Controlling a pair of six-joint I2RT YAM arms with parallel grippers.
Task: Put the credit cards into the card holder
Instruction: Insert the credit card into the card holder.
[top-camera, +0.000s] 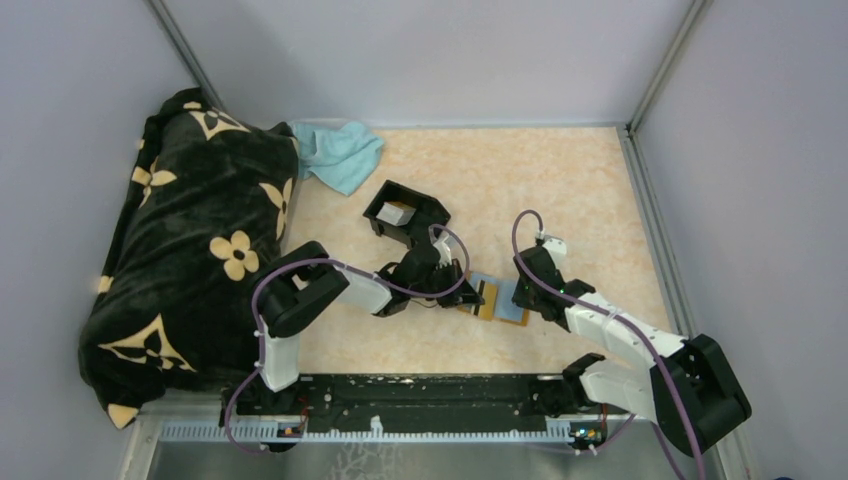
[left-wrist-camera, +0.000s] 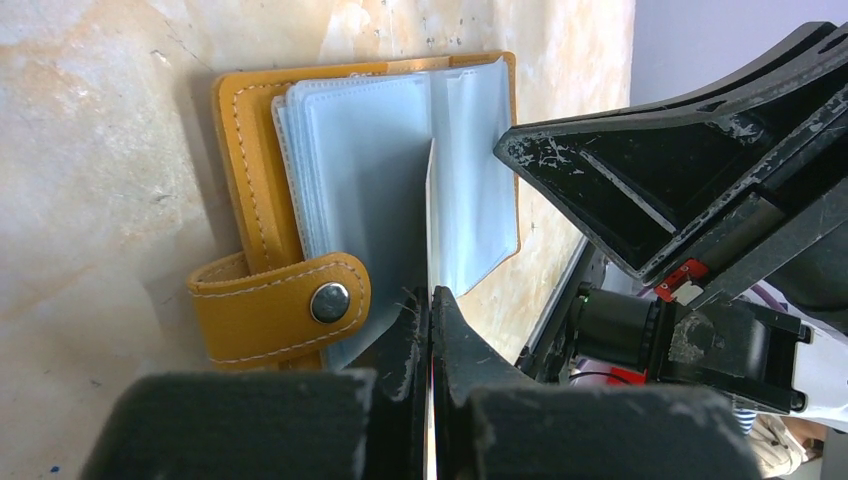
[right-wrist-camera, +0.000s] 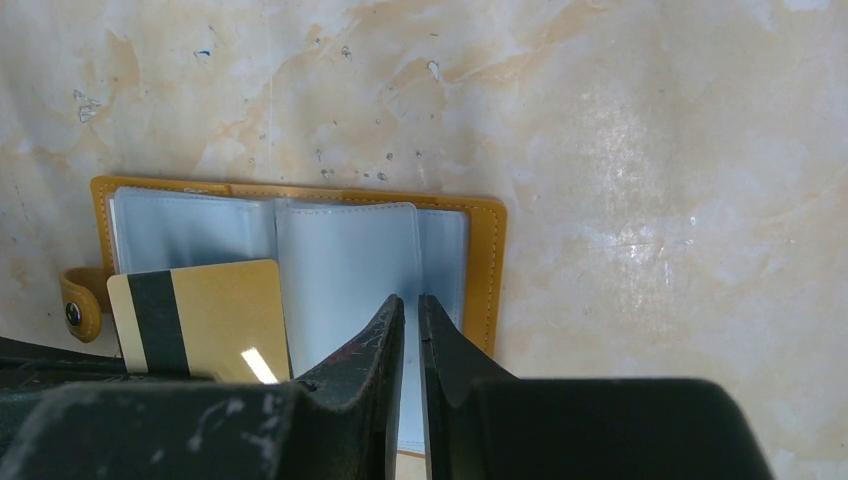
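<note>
Two arms reach inward from the near edge in the overhead view, each bent at the elbow, with the left tool (top-camera: 452, 278) and right tool (top-camera: 522, 296) set on opposite sides of the card holder (top-camera: 490, 300), which lies open on the desk (top-camera: 580, 200) between them. Behind it sits a black tray (top-camera: 430, 208) with a pale card (top-camera: 396, 212) inside, and farther left a blue cloth (top-camera: 340, 152) and a flowered black blanket (top-camera: 190, 240). In the left wrist view the tool's fingers are pressed together on a credit card (left-wrist-camera: 430, 215) seen edge-on, standing upright over the holder's clear sleeves (left-wrist-camera: 350, 170), near the snap tab (left-wrist-camera: 280, 310). In the right wrist view that card shows gold with a black stripe over the holder's left half, while the right tool's fingers pinch one clear sleeve (right-wrist-camera: 345, 265) — only a sliver of gap between them.
</note>
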